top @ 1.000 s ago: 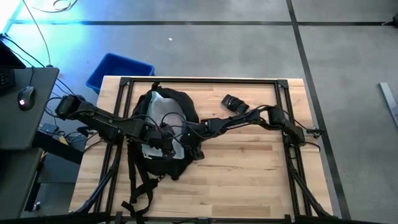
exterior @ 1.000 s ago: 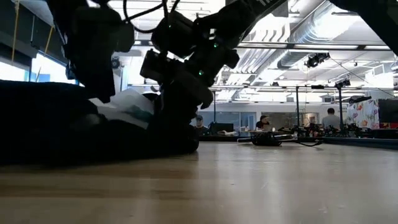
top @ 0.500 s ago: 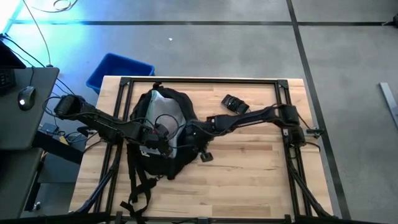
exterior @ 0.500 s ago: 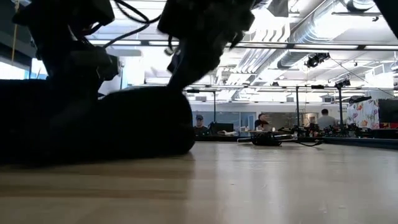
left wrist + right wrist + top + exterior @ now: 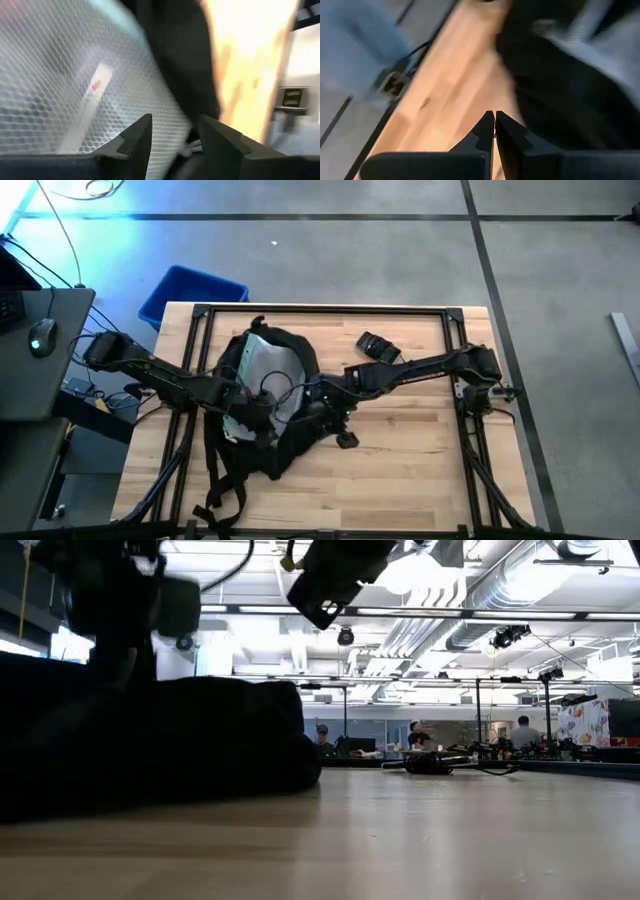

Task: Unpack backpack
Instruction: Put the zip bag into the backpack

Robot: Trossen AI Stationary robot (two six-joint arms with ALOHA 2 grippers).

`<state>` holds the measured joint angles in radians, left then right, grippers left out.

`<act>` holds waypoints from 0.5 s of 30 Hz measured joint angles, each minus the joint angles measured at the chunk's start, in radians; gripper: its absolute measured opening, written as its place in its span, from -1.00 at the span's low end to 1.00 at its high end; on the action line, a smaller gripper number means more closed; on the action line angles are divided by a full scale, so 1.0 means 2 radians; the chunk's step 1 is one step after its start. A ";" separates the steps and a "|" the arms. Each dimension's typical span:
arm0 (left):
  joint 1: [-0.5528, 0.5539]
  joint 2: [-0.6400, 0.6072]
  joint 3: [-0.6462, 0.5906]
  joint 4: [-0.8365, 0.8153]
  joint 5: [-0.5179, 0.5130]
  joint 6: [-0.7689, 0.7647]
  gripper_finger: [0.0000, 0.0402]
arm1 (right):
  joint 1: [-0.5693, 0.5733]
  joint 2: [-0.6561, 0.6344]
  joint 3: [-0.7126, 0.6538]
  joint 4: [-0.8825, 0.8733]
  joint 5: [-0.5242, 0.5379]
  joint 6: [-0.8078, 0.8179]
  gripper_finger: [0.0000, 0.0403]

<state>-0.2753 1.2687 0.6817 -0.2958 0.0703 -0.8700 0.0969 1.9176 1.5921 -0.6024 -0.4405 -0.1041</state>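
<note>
High view: backpack lies on the left half of the table, straps trailing toward the near edge, main opening showing pale mesh lining. I see the left gripper sitting over the pack's middle. In the left wrist view its fingers stand apart with white honeycomb mesh right in front and between them; can't tell if they pinch any of it. Right gripper is just off the pack's right edge, over bare wood. Right wrist view has its fingers pressed together, nothing between them, black fabric off to one side. Small dark object lies on the table beyond the right arm, apart from the pack. Blue bin sits on the floor past the far left corner.
</note>
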 joint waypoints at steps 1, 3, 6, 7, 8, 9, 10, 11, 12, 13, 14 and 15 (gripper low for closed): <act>-0.004 -0.007 0.006 0.000 -0.001 0.000 -0.30 | -0.002 -0.004 0.000 0.009 0.017 0.014 -1.00; -0.010 -0.023 0.020 0.000 -0.012 -0.004 -0.30 | -0.009 -0.017 0.000 0.034 0.051 0.037 -1.00; -0.014 -0.049 0.035 -0.002 -0.060 -0.008 -0.30 | -0.026 -0.035 0.000 0.062 0.137 0.084 -1.00; -0.014 -0.058 0.037 -0.003 -0.087 -0.008 -0.30 | -0.033 -0.037 0.000 0.066 0.170 0.096 -1.00; -0.013 -0.066 0.038 -0.008 -0.118 -0.008 -0.30 | -0.041 -0.039 0.000 0.073 0.200 0.106 -0.99; -0.012 -0.074 0.038 -0.012 -0.151 -0.009 -0.30 | -0.052 -0.039 0.000 0.079 0.224 0.113 -0.98; -0.008 -0.079 0.038 -0.023 -0.183 -0.009 -0.31 | -0.064 -0.039 0.000 0.084 0.237 0.116 -0.96; -0.002 -0.083 0.038 -0.036 -0.208 -0.008 -0.32 | -0.076 -0.039 0.000 0.093 0.245 0.118 -0.92; 0.005 -0.087 0.038 -0.053 -0.224 -0.007 -0.34 | -0.089 -0.038 0.000 0.102 0.246 0.122 -0.86; 0.014 -0.088 0.038 -0.073 -0.235 -0.004 -0.37 | -0.101 -0.036 0.000 0.109 0.246 0.130 -0.80; 0.025 -0.088 0.038 -0.090 -0.239 -0.001 -0.40 | -0.113 -0.033 0.000 0.113 0.246 0.133 -0.72; 0.037 -0.088 0.038 -0.103 -0.239 0.005 -0.43 | -0.122 -0.026 -0.001 0.120 0.245 0.129 -0.64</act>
<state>-0.2018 1.0928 0.7582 -0.5019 -0.4070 -0.8601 -0.1477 1.8646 1.5901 -0.3625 0.0488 0.1549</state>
